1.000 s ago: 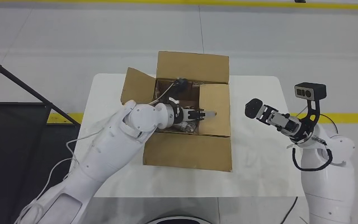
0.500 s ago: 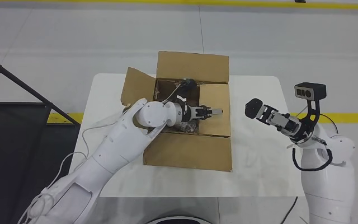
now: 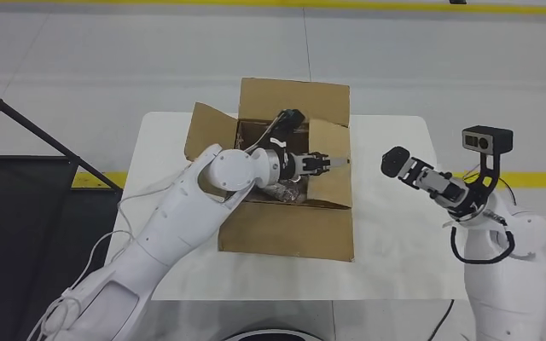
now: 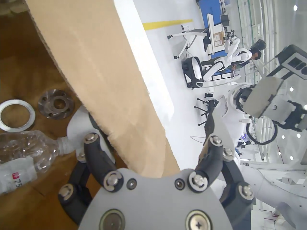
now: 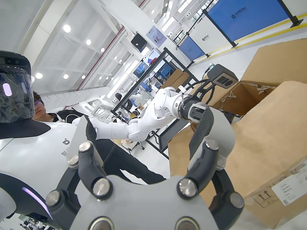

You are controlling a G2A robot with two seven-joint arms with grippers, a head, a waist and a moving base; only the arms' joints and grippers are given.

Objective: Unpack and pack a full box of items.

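Left end effector shifted outward, spread astride box flap; right end effector spread, empty.

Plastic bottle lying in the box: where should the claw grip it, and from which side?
Grip the clear bottle across its mid-body, probably from straight above. It lies on its side on the box floor, so its round flanks face sideways. Its cap end sits close to the box flap, so the body end looks freer.
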